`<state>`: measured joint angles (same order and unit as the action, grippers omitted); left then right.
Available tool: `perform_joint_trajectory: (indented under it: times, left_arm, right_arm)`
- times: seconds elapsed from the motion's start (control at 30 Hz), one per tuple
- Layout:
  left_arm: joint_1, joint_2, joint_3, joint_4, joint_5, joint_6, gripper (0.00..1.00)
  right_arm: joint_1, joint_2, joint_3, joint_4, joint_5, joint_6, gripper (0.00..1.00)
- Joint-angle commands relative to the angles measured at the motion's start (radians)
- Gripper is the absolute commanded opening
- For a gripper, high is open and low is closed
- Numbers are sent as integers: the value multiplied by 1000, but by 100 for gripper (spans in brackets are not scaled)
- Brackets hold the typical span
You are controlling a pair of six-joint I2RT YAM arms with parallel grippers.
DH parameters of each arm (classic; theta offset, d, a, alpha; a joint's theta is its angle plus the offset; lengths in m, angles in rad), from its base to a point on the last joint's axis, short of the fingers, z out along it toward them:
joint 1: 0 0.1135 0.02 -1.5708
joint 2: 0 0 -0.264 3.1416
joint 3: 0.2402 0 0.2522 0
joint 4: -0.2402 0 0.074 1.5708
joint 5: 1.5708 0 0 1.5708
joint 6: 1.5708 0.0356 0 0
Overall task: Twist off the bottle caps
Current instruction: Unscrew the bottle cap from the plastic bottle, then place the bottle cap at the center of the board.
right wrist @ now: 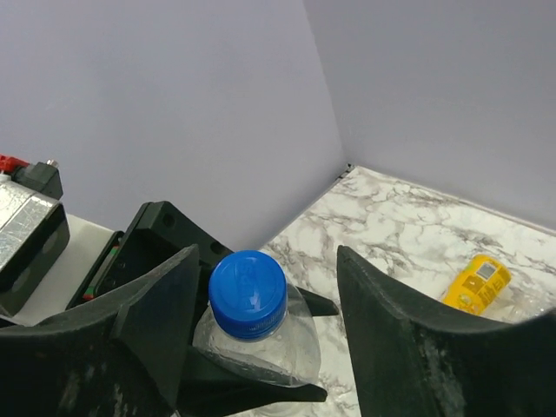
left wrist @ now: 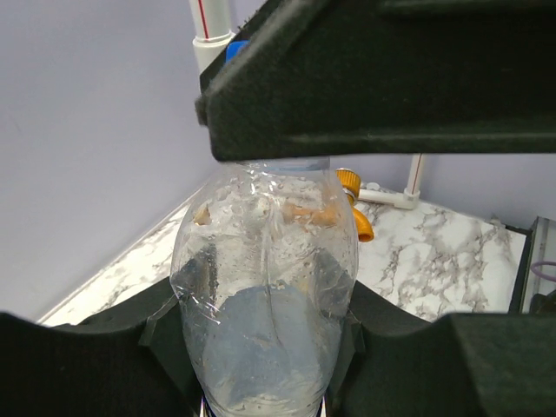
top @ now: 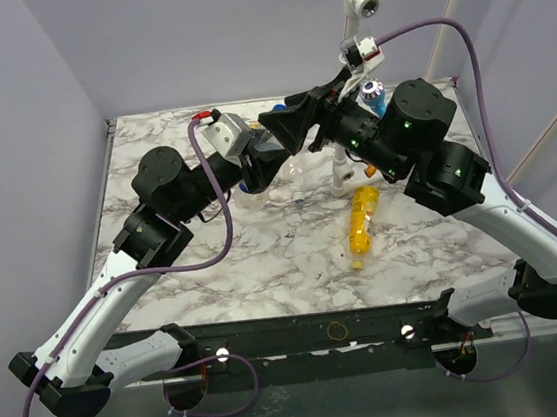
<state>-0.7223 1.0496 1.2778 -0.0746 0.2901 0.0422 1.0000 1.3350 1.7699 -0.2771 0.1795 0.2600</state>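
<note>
My left gripper (left wrist: pixel 265 347) is shut on a clear bottle (left wrist: pixel 265 287) and holds it upright above the table's back middle (top: pixel 270 151). Its blue cap (right wrist: pixel 248 293) is on the neck. My right gripper (right wrist: pixel 268 282) is open and straddles the cap from the side. Its left finger (right wrist: pixel 148 330) is close beside the cap and its right finger (right wrist: pixel 408 330) stands well apart. In the top view the cap shows between the right gripper's fingers. A yellow bottle (top: pixel 363 221) lies on the table, and another yellow thing shows in the right wrist view (right wrist: pixel 476 282).
A blue-labelled bottle (top: pixel 374 92) stands at the back right by a white camera post (top: pixel 358 18). A clear bottle (top: pixel 299 178) and a white pipe fitting (top: pixel 340 176) sit behind the yellow bottle. One orange piece shows beyond the held bottle. Walls close in the table's left and back.
</note>
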Motion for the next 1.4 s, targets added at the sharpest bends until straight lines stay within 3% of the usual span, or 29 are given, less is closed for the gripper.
perform_joint_trajectory:
  times: [0.0, 0.23, 0.5, 0.63, 0.77, 0.9, 1.03, 1.2, 1.27, 1.37]
  left_arm:
    - [-3, -13, -14, 29, -65, 8, 0]
    - [-3, -19, -21, 29, -62, -1, 0]
    - [-2, -17, -9, 21, 6, -34, 0]
    - [-3, -27, 13, -25, 319, -100, 0]
    - [-3, -15, 44, -50, 789, -183, 0]
    - [-2, 2, 67, -50, 1023, -278, 0]
    - [-3, 6, 66, -53, 1060, -287, 0]
    - [2, 3, 61, -64, 1026, -260, 0]
    - [9, -1, 48, -82, 994, -227, 0]
    - [18, -29, -4, -159, 836, -108, 0]
  right_arm:
    - [-1, 11, 39, 68, 37, 7, 60]
    - [0, 32, 52, 69, 12, 13, 22]
    - [-1, 29, 73, 31, -71, -33, 9]
    - [-1, -30, 48, 16, -342, -161, 4]
    - [-1, -62, 73, -78, -592, -224, 1]
    - [-1, -47, 115, -213, -772, -249, 1]
    - [-1, -47, 112, -275, -783, -293, 1]
    - [-1, -88, 78, -244, -617, -300, 1]
    - [-1, -109, 70, -215, -515, -287, 1]
    - [-1, -148, 46, -228, -404, -285, 1]
